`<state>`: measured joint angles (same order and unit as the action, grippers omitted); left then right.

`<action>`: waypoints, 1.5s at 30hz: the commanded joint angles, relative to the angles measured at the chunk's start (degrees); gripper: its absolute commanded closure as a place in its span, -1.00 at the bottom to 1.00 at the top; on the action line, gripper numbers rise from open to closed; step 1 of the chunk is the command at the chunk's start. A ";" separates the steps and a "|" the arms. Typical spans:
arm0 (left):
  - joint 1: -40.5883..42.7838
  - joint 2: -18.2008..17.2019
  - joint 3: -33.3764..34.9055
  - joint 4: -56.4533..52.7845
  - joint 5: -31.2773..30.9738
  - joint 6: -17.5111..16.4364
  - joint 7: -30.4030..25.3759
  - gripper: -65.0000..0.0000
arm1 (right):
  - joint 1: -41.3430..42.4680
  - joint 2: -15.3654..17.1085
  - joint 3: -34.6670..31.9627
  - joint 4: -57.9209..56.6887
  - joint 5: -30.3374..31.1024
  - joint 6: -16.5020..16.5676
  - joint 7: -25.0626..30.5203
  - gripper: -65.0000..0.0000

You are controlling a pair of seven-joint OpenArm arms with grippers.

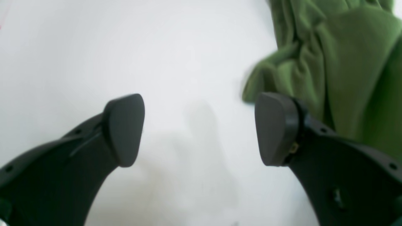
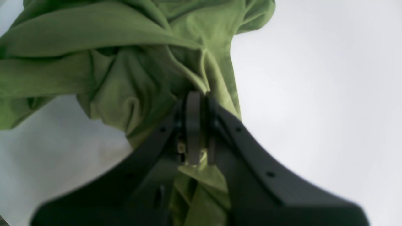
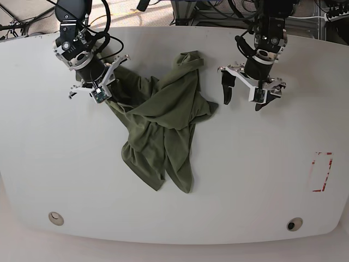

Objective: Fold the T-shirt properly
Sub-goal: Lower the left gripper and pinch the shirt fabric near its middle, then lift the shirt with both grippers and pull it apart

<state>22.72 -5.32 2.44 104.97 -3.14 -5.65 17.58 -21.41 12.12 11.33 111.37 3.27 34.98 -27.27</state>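
Observation:
The olive-green T-shirt (image 3: 163,128) lies crumpled and twisted in a heap on the white table (image 3: 256,174), its cloth bunched in long folds. In the base view my right gripper (image 3: 107,99) is at the heap's upper left edge. The right wrist view shows that gripper (image 2: 197,103) shut on a pinched fold of the T-shirt (image 2: 125,59), with cloth also showing between the finger bases. My left gripper (image 3: 244,100) hovers to the right of the shirt, open and holding nothing. In the left wrist view its fingertips (image 1: 124,130) stand wide apart over bare table, the T-shirt (image 1: 339,62) just beyond the right one.
A red-outlined rectangle (image 3: 323,171) is marked near the table's right edge. Two round holes (image 3: 54,218) (image 3: 294,224) sit near the front edge. Cables and equipment run along behind the table's back edge.

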 commanded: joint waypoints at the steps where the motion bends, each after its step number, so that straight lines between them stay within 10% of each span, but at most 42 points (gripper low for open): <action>1: -1.93 -0.35 1.91 -1.89 -0.16 -0.11 0.04 -0.58 | -0.17 0.14 0.23 2.08 0.64 -0.04 1.11 1.00; 23: -15.82 -0.08 13.26 -20.09 -0.34 -2.57 0.04 -0.55 | -2.46 -0.03 6.21 4.98 1.17 -0.04 -1.79 1.00; 31: -19.25 0.00 15.54 -25.72 -0.42 -2.57 0.04 1.00 | -2.55 -0.12 6.29 4.98 1.17 -0.04 -1.79 1.00; 45: -14.59 -3.60 12.90 -13.32 -0.51 -2.57 0.13 1.00 | 1.76 -1.70 7.88 4.63 0.73 -0.04 -1.96 1.00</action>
<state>8.97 -7.90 16.43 88.03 -3.66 -8.78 19.18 -21.69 9.89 19.03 115.02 3.62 35.00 -30.61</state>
